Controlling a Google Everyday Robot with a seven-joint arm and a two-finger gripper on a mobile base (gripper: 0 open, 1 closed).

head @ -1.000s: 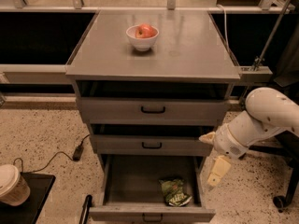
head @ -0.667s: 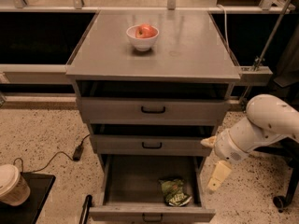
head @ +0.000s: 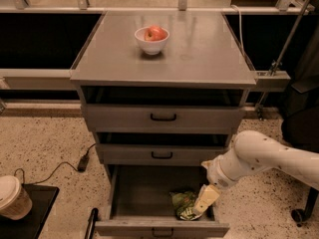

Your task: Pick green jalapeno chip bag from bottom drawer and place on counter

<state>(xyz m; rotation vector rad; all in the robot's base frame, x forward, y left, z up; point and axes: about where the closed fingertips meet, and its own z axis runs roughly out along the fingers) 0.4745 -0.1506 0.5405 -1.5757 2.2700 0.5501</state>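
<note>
The bottom drawer (head: pixel 144 193) is pulled open below two shut grey drawers. The green jalapeno chip bag (head: pixel 183 204) lies crumpled at the drawer's front right. My gripper (head: pixel 206 199) hangs from the white arm on the right and reaches down into the drawer, just right of the bag and over its right edge. The counter (head: pixel 199 49) is the grey top of the cabinet.
A white bowl with a red apple (head: pixel 152 38) stands on the counter's back left of centre. A paper cup with a lid (head: pixel 12 197) sits on a black base at lower left. A black cable and plug (head: pixel 82 162) lie on the speckled floor left of the cabinet.
My arm has moved down and left, bringing the gripper from beside the drawer's right edge into the drawer next to the bag. The bag has not moved.
</note>
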